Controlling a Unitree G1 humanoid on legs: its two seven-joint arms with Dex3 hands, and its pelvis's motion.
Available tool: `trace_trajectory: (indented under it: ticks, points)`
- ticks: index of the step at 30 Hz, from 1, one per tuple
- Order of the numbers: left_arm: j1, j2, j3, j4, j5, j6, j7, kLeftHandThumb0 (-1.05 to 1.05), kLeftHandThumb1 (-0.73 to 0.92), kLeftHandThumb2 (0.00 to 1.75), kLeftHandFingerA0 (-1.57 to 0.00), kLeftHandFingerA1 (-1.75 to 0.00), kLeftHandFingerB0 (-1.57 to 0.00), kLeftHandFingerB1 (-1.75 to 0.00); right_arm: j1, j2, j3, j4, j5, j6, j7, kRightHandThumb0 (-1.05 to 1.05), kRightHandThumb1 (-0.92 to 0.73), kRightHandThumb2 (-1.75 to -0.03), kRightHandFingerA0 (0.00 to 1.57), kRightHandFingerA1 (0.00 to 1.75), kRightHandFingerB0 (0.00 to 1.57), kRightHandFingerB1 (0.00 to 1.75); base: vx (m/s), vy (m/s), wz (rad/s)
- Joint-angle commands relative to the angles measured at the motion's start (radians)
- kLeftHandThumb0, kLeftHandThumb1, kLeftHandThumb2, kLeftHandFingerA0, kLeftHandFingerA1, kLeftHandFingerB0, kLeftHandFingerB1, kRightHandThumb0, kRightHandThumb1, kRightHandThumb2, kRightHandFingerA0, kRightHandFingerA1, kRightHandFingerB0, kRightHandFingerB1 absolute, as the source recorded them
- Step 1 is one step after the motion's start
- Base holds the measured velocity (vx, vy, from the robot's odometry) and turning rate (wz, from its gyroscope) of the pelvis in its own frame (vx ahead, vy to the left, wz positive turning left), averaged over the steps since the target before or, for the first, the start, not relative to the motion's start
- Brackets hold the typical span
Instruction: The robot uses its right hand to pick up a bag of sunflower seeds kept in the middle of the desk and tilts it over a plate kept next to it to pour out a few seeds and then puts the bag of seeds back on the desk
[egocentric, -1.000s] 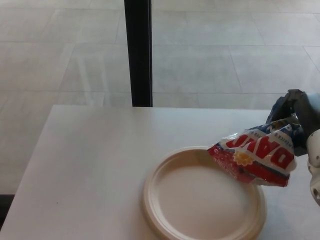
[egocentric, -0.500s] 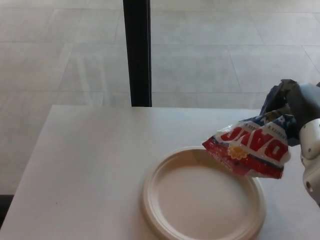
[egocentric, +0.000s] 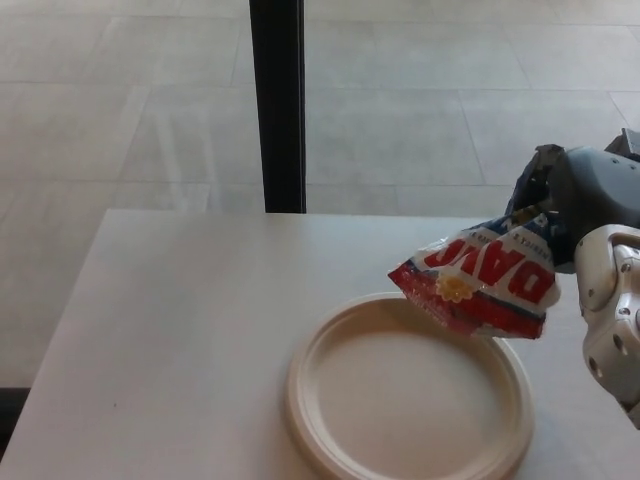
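The right hand (egocentric: 575, 215) grasps the bag of sunflower seeds (egocentric: 478, 280), holding it tilted in the air above the far right rim of the plate (egocentric: 300, 400). The plate sits near the front right corner of the white bench (egocentric: 170, 330).

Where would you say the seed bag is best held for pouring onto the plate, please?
Probably by its upper right end, coming from the right, as the right hand grips it now. The bag is tilted with its lower left corner over the plate rim, so holding the raised end leaves that corner free. No seeds are falling yet.
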Motion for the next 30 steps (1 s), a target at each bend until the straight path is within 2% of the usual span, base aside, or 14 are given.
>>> trace_trajectory:
  ticks: [1,2,5,6,7,13,15,20,21,23,24,26,28,30]
  points:
    - [0.001,0.019,0.001,0.002,0.0,-0.006,-0.003,-0.68,0.75,0.98,-0.19,-0.67,-0.15,-0.57,-0.006,-0.023,0.014,-0.001,-0.059,-0.055,-0.057,-0.29,-0.55,-0.88,0.89,1.75,0.7,1.48,0.0,0.0,0.0]
    - [-0.003,0.021,-0.006,-0.002,0.008,-0.007,0.006,-0.35,0.61,1.19,-0.15,-0.61,-0.08,-0.56,-0.003,-0.028,0.012,-0.002,-0.058,-0.071,-0.066,-0.29,-0.53,-0.86,0.9,1.75,0.7,1.52,0.0,0.0,0.0]
    - [-0.006,0.019,0.012,0.003,-0.014,0.005,-0.013,-0.35,0.61,1.19,-0.15,-0.62,-0.08,-0.56,0.005,-0.036,0.018,0.015,-0.068,-0.116,-0.11,-0.29,-0.5,-0.87,0.9,1.75,0.69,1.57,0.0,0.0,0.0]
    - [-0.001,0.019,0.011,0.0,-0.011,-0.002,-0.012,-0.67,0.72,1.01,-0.18,-0.67,-0.14,-0.58,0.003,-0.039,0.028,0.02,-0.082,-0.113,-0.111,-0.3,-0.51,-0.88,0.91,1.75,0.68,1.59,0.0,0.0,0.0]
    - [0.004,0.021,0.006,-0.008,-0.005,-0.002,-0.008,-0.35,0.61,1.19,-0.15,-0.62,-0.09,-0.57,0.005,-0.049,0.042,0.025,-0.1,-0.123,-0.122,-0.33,-0.51,-0.88,0.92,1.75,0.66,1.64,0.0,0.0,0.0]
    - [-0.004,0.026,-0.003,-0.004,0.007,0.008,0.007,-0.34,0.65,1.21,-0.14,-0.61,-0.09,-0.56,0.008,-0.043,0.052,0.038,-0.12,-0.148,-0.18,-0.29,-0.47,-0.93,0.93,1.75,0.67,1.62,0.0,0.0,0.0]
    - [-0.005,0.028,-0.004,-0.014,0.006,0.017,0.01,-0.33,0.65,1.21,-0.14,-0.61,-0.09,-0.56,0.007,-0.05,0.071,0.03,-0.147,-0.138,-0.169,-0.3,-0.51,-0.87,0.92,1.75,0.64,1.65,0.0,0.0,0.0]
    - [-0.015,0.03,0.012,0.005,-0.011,0.038,0.002,-0.34,0.64,1.2,-0.14,-0.61,-0.08,-0.56,0.013,-0.05,0.076,0.014,-0.17,-0.152,-0.188,-0.31,-0.56,-0.83,0.92,1.75,0.68,1.56,0.0,0.0,0.0]
    - [-0.013,0.029,0.014,0.003,-0.011,0.036,0.0,-0.35,0.61,1.19,-0.17,-0.63,-0.09,-0.56,0.012,-0.049,0.076,0.014,-0.174,-0.153,-0.19,-0.29,-0.51,-0.84,0.92,1.75,0.7,1.49,0.0,0.0,0.0]
    - [-0.009,0.028,0.016,-0.001,-0.013,0.033,-0.003,-0.35,0.61,1.19,-0.17,-0.63,-0.09,-0.56,0.01,-0.046,0.075,0.015,-0.182,-0.156,-0.194,-0.29,-0.51,-0.84,0.92,1.75,0.7,1.49,0.0,0.0,0.0]
    - [-0.007,0.031,0.012,-0.005,-0.008,0.032,-0.001,-0.35,0.61,1.19,-0.15,-0.62,-0.08,-0.56,0.011,-0.041,0.079,0.005,-0.191,-0.14,-0.173,-0.29,-0.51,-0.82,0.9,1.75,0.65,1.59,0.0,0.0,0.0]
    - [-0.007,0.031,0.013,-0.006,-0.009,0.033,0.0,-0.35,0.61,1.19,-0.15,-0.62,-0.08,-0.56,0.012,-0.036,0.074,0.001,-0.188,-0.136,-0.168,-0.29,-0.51,-0.82,0.9,1.75,0.65,1.59,0.0,0.0,0.0]
    - [-0.007,0.034,0.002,-0.001,0.005,0.029,0.009,-0.35,0.62,1.19,-0.14,-0.61,-0.07,-0.55,0.009,-0.031,0.081,-0.005,-0.202,-0.135,-0.171,-0.29,-0.47,-0.92,0.91,1.75,0.7,1.54,0.0,0.0,0.0]
    - [-0.011,0.033,0.005,0.008,0.002,0.025,0.005,-0.36,0.61,1.18,-0.14,-0.61,-0.07,-0.55,0.009,-0.033,0.082,-0.007,-0.211,-0.14,-0.176,-0.29,-0.48,-0.88,0.92,1.75,0.69,1.56,0.0,0.0,0.0]
